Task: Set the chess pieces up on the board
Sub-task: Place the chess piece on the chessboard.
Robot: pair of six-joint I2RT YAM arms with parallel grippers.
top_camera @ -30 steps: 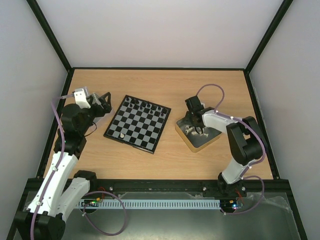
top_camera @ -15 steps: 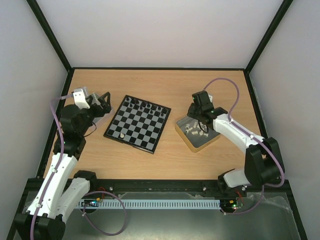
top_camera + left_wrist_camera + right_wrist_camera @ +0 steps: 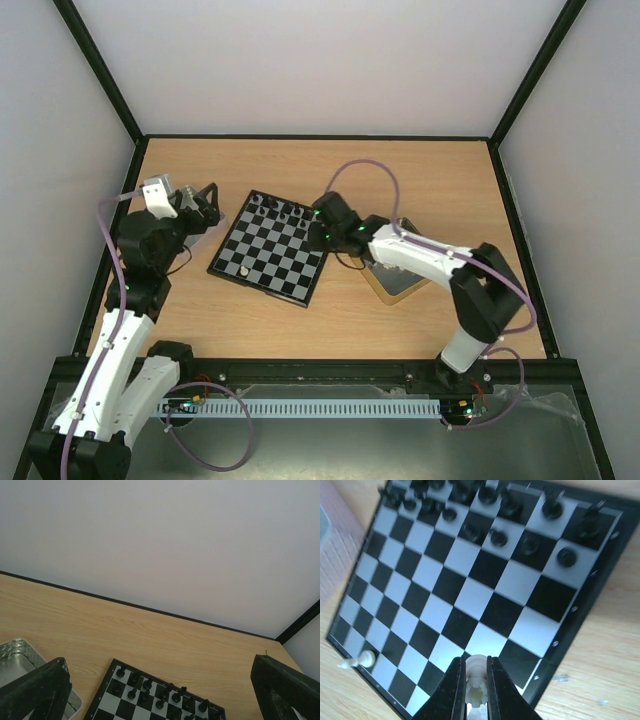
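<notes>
The board [image 3: 270, 250] lies left of the table's middle, with black chess pieces [image 3: 285, 211] on its two far rows and one white piece [image 3: 245, 269] near its front left corner. My right gripper [image 3: 322, 233] hovers over the board's right edge. In the right wrist view it [image 3: 475, 666] is shut on a white chess piece [image 3: 476, 685], above squares close to the board's [image 3: 445, 600] border. The lone white piece [image 3: 366, 657] shows at the lower left there. My left gripper [image 3: 204, 205] stands open left of the board, holding nothing [image 3: 162, 692].
A square metal tray [image 3: 398, 284] lies right of the board, mostly hidden under the right arm. A silver tray [image 3: 20, 652] sits beside the left gripper's left finger. Black frame posts and pale walls enclose the wooden table [image 3: 330, 170].
The right arm has swung left from the tray to above the board's right edge, carrying the white piece. The left arm has not moved.
</notes>
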